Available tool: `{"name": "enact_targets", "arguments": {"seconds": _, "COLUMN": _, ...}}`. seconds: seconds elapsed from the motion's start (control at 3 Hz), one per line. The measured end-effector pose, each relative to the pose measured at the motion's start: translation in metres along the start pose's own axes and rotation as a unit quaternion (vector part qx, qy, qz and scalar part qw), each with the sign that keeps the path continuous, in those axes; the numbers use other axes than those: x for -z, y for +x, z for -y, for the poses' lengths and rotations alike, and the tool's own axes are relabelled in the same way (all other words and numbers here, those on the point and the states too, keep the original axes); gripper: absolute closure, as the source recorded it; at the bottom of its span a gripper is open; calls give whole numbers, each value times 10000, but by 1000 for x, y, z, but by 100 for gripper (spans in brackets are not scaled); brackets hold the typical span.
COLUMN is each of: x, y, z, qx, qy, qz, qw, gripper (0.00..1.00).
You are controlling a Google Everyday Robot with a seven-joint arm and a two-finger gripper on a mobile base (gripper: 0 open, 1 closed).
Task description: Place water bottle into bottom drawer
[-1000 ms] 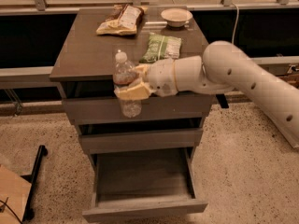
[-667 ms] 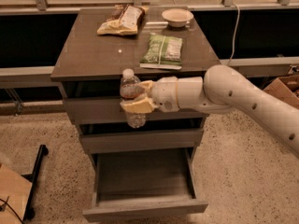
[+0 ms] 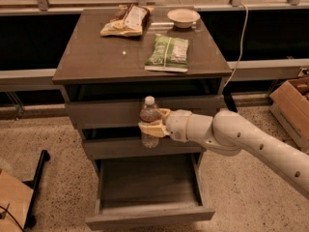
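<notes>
The water bottle [image 3: 150,121], clear and ribbed with a white cap, is held upright in my gripper [image 3: 152,123], which is shut on its middle. The white arm reaches in from the right. The bottle hangs in front of the two upper drawer fronts, above the rear part of the bottom drawer [image 3: 149,215]. The bottom drawer is pulled out and open, and its inside looks empty.
On the cabinet top [image 3: 96,57] lie a green snack bag [image 3: 168,52], a yellow-brown chip bag [image 3: 126,21] and a white bowl [image 3: 183,17]. A cardboard box [image 3: 292,103] stands on the floor at the right. A black stand [image 3: 34,192] is at the left.
The gripper has carried the bottle down and to the right, from the level of the cabinet's top edge to in front of the upper drawers, over the open bottom drawer.
</notes>
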State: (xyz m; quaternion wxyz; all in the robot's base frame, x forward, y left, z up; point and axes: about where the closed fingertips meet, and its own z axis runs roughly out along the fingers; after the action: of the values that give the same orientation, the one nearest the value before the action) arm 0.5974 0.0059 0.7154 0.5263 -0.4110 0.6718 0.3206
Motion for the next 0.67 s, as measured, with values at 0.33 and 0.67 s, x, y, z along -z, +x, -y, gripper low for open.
{"name": "enact_targets", "arguments": {"seconds": 0.33, "x": -2, "y": 5, "z": 8, "qx": -44, "qy": 138, "qz": 6, "qw": 9999, "gripper": 100}}
{"name": "enact_targets", "arguments": {"seconds": 0.67, "x": -7, "y": 7, "z": 5, "qx": 63, "qy": 50, "qz": -60, "qw": 9999, "gripper": 100}}
